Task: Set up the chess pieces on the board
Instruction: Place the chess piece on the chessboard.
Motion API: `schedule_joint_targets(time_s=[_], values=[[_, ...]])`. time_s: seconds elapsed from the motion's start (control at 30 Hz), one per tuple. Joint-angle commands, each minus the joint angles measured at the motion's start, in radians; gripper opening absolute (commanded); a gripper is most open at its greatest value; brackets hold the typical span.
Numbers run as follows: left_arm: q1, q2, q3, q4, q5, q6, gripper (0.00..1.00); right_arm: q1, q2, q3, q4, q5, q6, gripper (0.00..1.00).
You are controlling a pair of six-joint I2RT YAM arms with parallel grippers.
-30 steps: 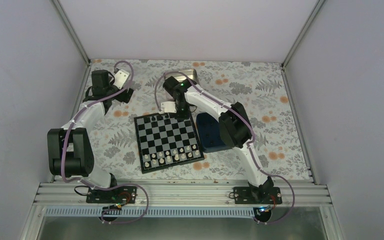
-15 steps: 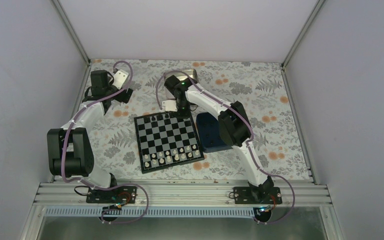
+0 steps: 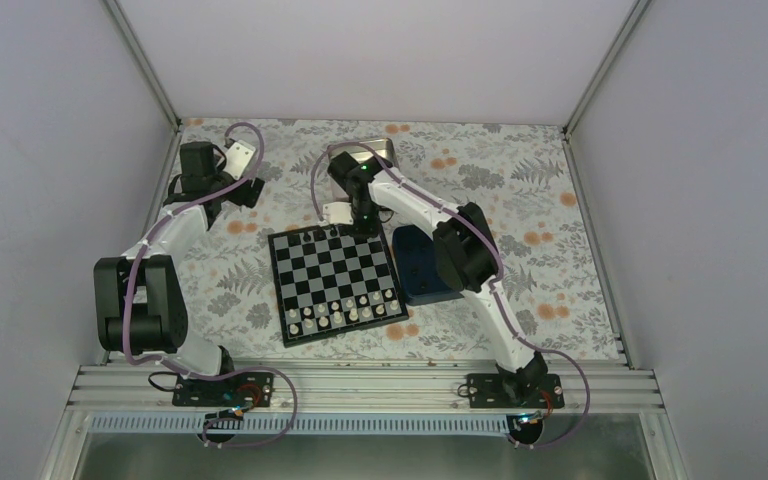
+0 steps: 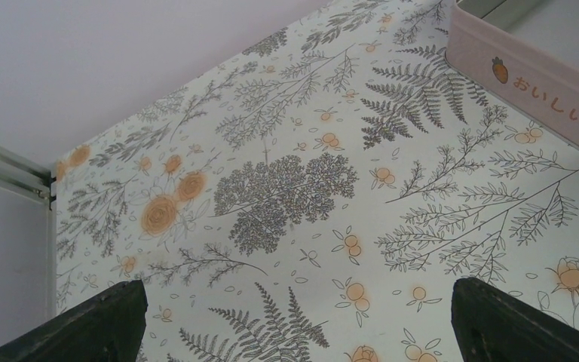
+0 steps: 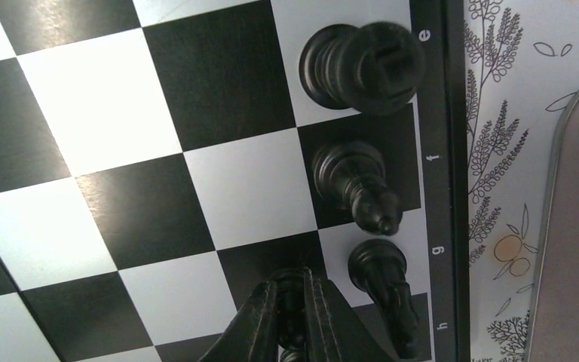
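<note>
The board (image 3: 335, 283) lies mid-table. Cream-white chessmen (image 3: 345, 312) fill its two near rows. A few black chess pieces (image 3: 318, 235) stand on its far row. In the right wrist view, three of them line the edge at files e (image 5: 362, 66), f (image 5: 354, 185) and g (image 5: 384, 283). My right gripper (image 5: 292, 298) is shut on a small black chess piece (image 5: 292, 283), low over a dark square just inside the g piece. In the top view it hangs over the board's far right corner (image 3: 362, 228). My left gripper (image 4: 294, 324) is open over bare cloth, far left of the board (image 3: 222, 190).
A navy blue box (image 3: 420, 262) sits against the board's right side, under the right arm. A metal tin (image 3: 375, 152) with a pale pink side (image 4: 528, 68) stands behind the board; its rim (image 5: 565, 188) is close to the board edge. Flowered cloth (image 3: 520, 190) covers the table.
The right wrist has swayed slightly over the board's far edge and come back, still holding its piece. The left arm has not moved.
</note>
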Motion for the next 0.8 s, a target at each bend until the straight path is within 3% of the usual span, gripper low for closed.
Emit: schedule_joint_targets(time_s=[0.0, 0.2, 0.47, 0.77], values=[[0.006, -0.012, -0.01, 0.034, 0.025, -0.015, 1.0, 0.004, 0.017, 0.028, -0.018, -0.019, -0.012, 0.11], [0.006, -0.009, -0.01, 0.034, 0.024, -0.013, 1.0, 0.004, 0.019, 0.024, -0.016, -0.024, -0.012, 0.11], [0.008, -0.007, -0.012, 0.036, 0.024, -0.013, 1.0, 0.004, 0.008, 0.024, -0.018, -0.025, -0.008, 0.23], [0.009, -0.011, -0.01, 0.033, 0.025, -0.015, 1.0, 0.003, -0.064, 0.023, -0.049, -0.028, 0.004, 0.27]])
